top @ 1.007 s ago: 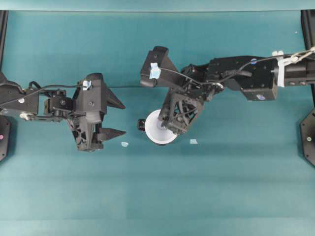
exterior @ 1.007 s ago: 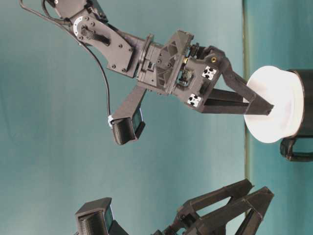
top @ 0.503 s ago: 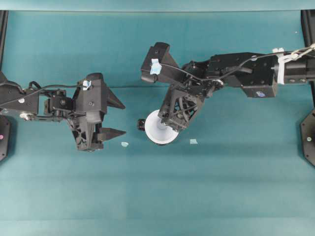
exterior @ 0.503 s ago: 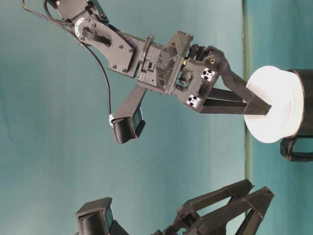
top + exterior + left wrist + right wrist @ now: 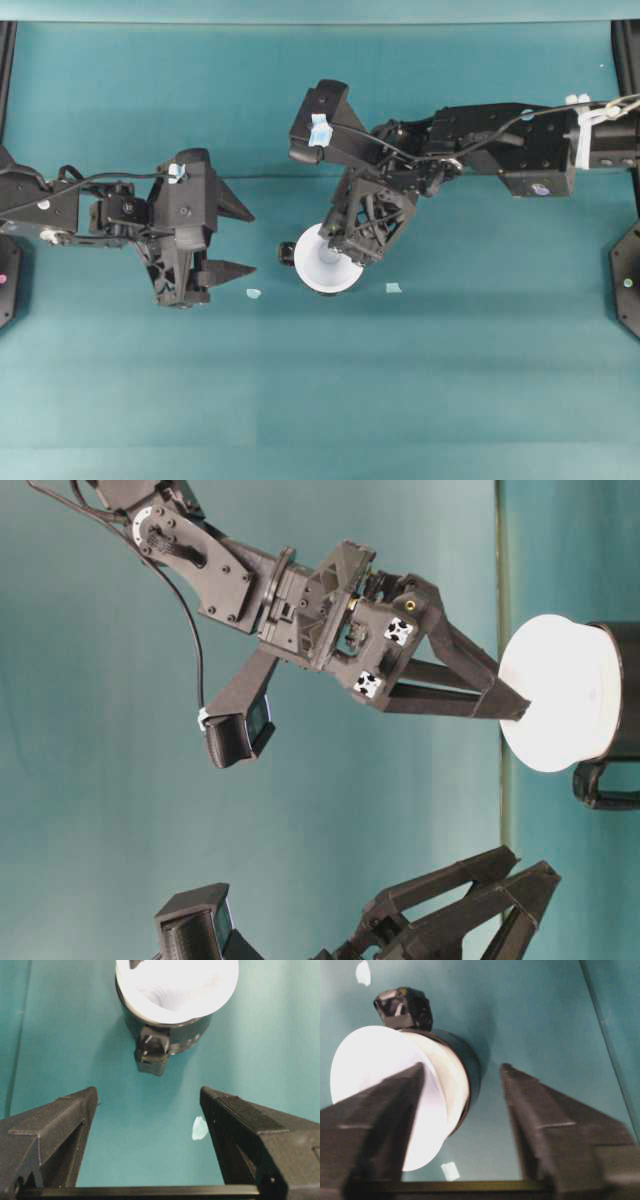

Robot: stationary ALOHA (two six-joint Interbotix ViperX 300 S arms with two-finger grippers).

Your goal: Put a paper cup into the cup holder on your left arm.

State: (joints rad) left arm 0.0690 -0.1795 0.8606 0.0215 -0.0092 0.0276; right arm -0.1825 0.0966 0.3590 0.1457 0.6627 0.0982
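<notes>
The white paper cup (image 5: 322,270) sits inside the glossy black cup holder (image 5: 165,1040), with its wide rim flaring above the holder's wall. The holder's small handle (image 5: 287,253) points toward the left arm. Cup (image 5: 555,695) and holder (image 5: 620,680) also show in the table-level view. My right gripper (image 5: 343,256) is open just above the cup; in its wrist view (image 5: 462,1067) one finger lies over the cup's mouth (image 5: 375,1070) and the other beside the holder (image 5: 470,1065). My left gripper (image 5: 250,241) is open and empty, left of the holder, and faces it (image 5: 148,1092).
Two small white scraps lie on the teal cloth, one (image 5: 253,294) by the left gripper's lower finger, one (image 5: 393,288) right of the cup. Black frame posts (image 5: 628,60) stand at the table's side edges.
My right gripper has drawn back up from the cup a little and its wrist has tilted. The cup stays in the holder. The left arm has not moved.
</notes>
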